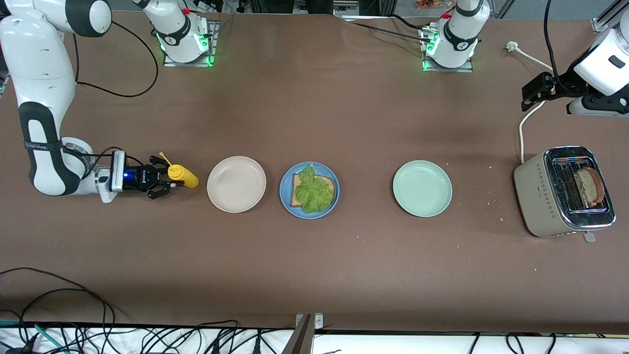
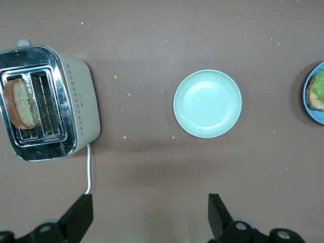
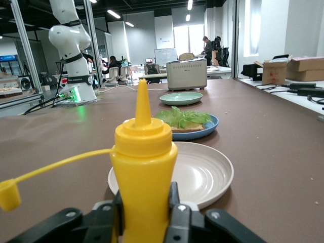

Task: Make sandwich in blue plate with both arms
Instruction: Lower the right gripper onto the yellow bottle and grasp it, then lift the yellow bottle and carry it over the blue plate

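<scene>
the right gripper (image 1: 164,183) clenched a yellow mustard bottle (image 1: 183,176) beside the beige plate (image 1: 236,184); bread with lettuce (image 1: 314,191) lay on the blue plate (image 1: 309,190). the left gripper (image 2: 149,215) hung released near the toaster (image 1: 564,191).

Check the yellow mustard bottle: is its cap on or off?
Off. The mustard bottle stands upright in the right gripper, its nozzle bare, and its small yellow cap hangs aside on its tether.

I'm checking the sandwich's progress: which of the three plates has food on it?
The blue plate, the middle of the three, holding bread topped with lettuce. The beige plate and pale green plate hold none.
</scene>
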Robot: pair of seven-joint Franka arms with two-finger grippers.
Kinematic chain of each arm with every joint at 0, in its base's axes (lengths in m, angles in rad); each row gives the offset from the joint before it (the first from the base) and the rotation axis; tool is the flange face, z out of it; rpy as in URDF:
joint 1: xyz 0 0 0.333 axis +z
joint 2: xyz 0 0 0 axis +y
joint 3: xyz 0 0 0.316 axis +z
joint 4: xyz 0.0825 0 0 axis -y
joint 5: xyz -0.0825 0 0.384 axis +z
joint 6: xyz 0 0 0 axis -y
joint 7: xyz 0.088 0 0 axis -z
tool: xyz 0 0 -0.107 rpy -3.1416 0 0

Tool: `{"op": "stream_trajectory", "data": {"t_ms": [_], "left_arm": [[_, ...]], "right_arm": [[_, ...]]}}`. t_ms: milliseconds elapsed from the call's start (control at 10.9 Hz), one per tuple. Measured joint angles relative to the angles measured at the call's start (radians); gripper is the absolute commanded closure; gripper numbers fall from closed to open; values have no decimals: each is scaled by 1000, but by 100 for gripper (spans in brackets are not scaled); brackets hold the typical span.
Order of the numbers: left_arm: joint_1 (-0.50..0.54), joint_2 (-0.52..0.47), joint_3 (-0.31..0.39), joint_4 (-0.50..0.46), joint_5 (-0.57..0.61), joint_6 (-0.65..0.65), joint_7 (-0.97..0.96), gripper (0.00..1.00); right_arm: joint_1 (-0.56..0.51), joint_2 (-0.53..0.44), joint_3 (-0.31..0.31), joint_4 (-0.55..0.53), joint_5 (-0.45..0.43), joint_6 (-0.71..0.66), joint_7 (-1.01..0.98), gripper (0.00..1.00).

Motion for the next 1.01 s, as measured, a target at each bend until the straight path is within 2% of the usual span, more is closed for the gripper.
{"op": "stream_trajectory", "data": {"t_ms": [275,641,1007], "left_arm": [[0,0,-3,3,0,0,0,0],[0,0,-3,3,0,0,0,0],[0,0,-2,4,0,0,0,0]], "right_arm": [[5,-8,-6,50,-24,6,133,100],[77,-113,-7,185,-256,83,494,100],[249,-166,-5,382,-531,122,849,100]]}}
